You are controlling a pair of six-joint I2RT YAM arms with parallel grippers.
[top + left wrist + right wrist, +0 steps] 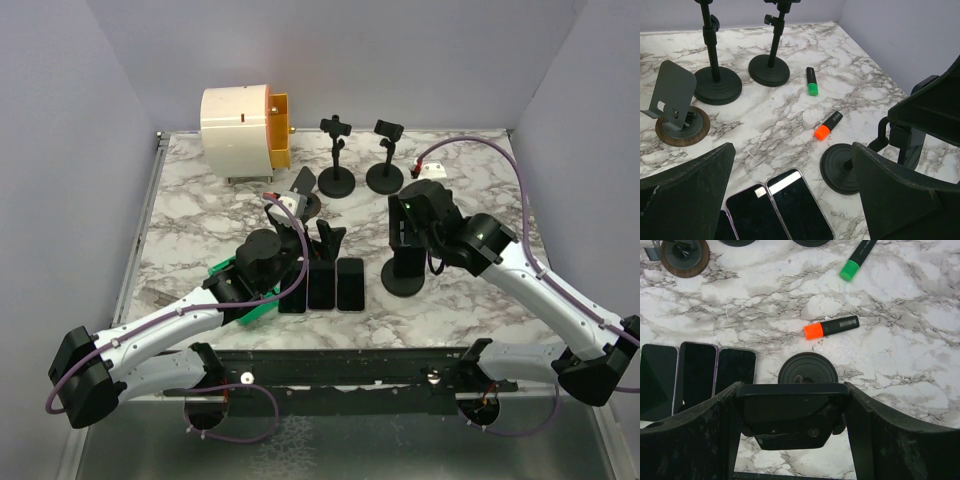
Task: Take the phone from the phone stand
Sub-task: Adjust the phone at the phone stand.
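Observation:
A dark phone (792,392) sits in the clamp of a black phone stand with a round base (807,369). In the right wrist view my right gripper (793,389) has one finger against each end of the phone's top edge, so it is shut on the phone. The top view shows this gripper (410,215) above the stand's base (404,277). My left gripper (322,240) is open and empty. It hovers over three phones (795,202) that lie flat side by side, just left of the stand's base (840,167).
An orange-capped highlighter (831,328) and a green-capped one (856,257) lie behind the stand. Two empty black stands (335,160) (386,155), a grey stand on a wooden base (675,107) and a white and orange device (240,133) are at the back. A green object (235,275) lies under my left arm.

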